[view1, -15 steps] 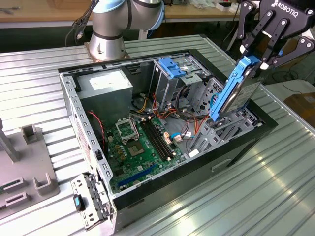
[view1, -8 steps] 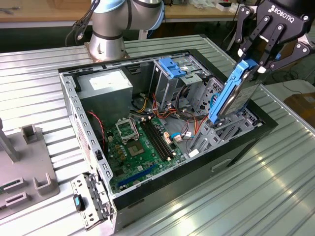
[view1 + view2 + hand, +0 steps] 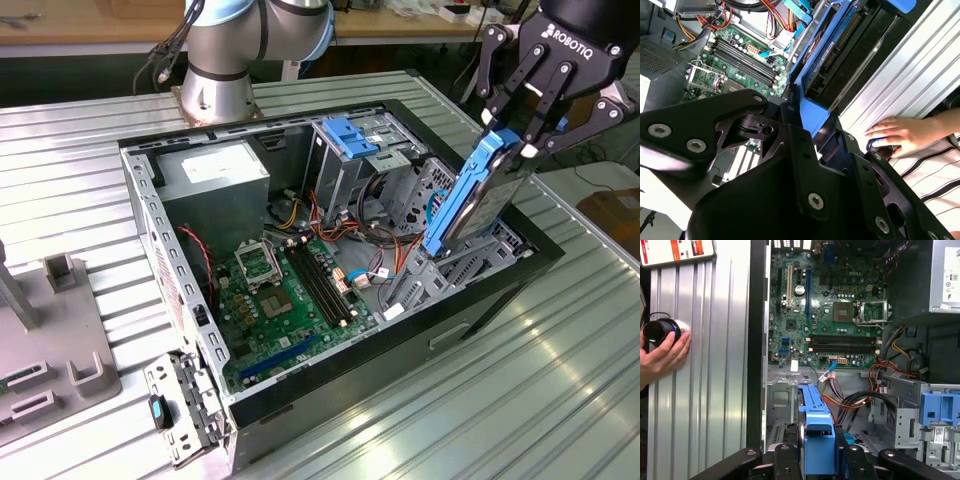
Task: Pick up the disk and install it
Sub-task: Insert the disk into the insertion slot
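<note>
The black multi-link gripper [image 3: 512,140] pinches the upper end of the flat silver-grey hard disk with blue plastic rails [image 3: 478,195]. The disk hangs tilted, its lower end at the grey drive bay [image 3: 450,280], at the exterior view's right end of the open black computer case [image 3: 330,400]. With that tilt, the rails could miss the bay's guides and jam, or snag the orange cables [image 3: 840,404] nearby. The white sticker [image 3: 212,165] on the grey power supply box [image 3: 235,205] carries print too small to read.
</note>
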You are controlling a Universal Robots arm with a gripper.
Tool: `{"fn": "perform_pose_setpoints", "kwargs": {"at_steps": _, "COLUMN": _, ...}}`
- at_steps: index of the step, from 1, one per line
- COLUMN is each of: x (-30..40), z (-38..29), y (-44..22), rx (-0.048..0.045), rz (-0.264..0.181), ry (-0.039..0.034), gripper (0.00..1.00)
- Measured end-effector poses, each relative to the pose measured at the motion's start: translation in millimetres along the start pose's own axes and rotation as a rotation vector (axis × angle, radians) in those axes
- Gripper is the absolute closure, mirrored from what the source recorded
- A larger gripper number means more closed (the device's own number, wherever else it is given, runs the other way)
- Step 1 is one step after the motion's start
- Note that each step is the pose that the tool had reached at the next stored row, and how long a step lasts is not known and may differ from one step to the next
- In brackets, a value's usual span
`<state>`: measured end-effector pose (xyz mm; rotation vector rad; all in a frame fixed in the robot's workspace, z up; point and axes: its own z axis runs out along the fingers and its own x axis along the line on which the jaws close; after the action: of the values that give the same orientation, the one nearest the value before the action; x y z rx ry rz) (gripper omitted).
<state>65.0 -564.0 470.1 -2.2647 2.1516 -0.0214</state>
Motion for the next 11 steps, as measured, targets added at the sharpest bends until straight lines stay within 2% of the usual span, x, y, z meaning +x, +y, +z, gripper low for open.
{"fn": "perform_pose_setpoints", "kwargs": {"at_steps": 8, "x": 0.2, "z": 9.6, "y": -2.4, "rx": -0.0001, "rz": 0.0, "ry": 0.0022, "gripper": 0.64}}
{"fn": "perform_pose_setpoints", "kwargs": {"at_steps": 11, "x": 0.3, "z": 15.9, "y": -2.2, "rx": -0.0001, "rz": 0.0, "ry": 0.0023, "gripper": 0.64}}
